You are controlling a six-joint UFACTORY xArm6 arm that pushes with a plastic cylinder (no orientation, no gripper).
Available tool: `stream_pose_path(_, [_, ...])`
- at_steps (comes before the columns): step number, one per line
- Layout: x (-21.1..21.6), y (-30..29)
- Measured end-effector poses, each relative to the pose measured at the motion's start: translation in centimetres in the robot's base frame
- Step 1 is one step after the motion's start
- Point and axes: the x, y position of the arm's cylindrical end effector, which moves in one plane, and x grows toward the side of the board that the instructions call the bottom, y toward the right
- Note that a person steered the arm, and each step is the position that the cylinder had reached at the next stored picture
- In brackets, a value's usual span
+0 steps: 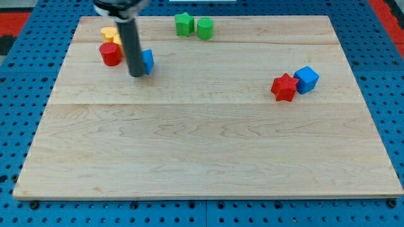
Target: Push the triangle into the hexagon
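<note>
The rod carries no fingers and holds nothing; the tip (136, 75) touches the blue triangle (148, 61) at its 8 o'clock. The red cylinder (110, 54) sits just at 9 o'clock. The tip should likely circle to the triangle's 3 o'clock and push slowly toward 9.

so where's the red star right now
The red star sits at the view's right side of the board, about a third of the way down, touching the blue cube on its upper right, far from my tip.
</note>
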Motion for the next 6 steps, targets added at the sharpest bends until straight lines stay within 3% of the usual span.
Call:
stream_pose_path(1, [2.1,2.0])
stream_pose_path(2, [6.9,7.8])
stream_pose_path(4, [1.4,6.5])
stream_pose_path(6, [-2.3,-0.2])
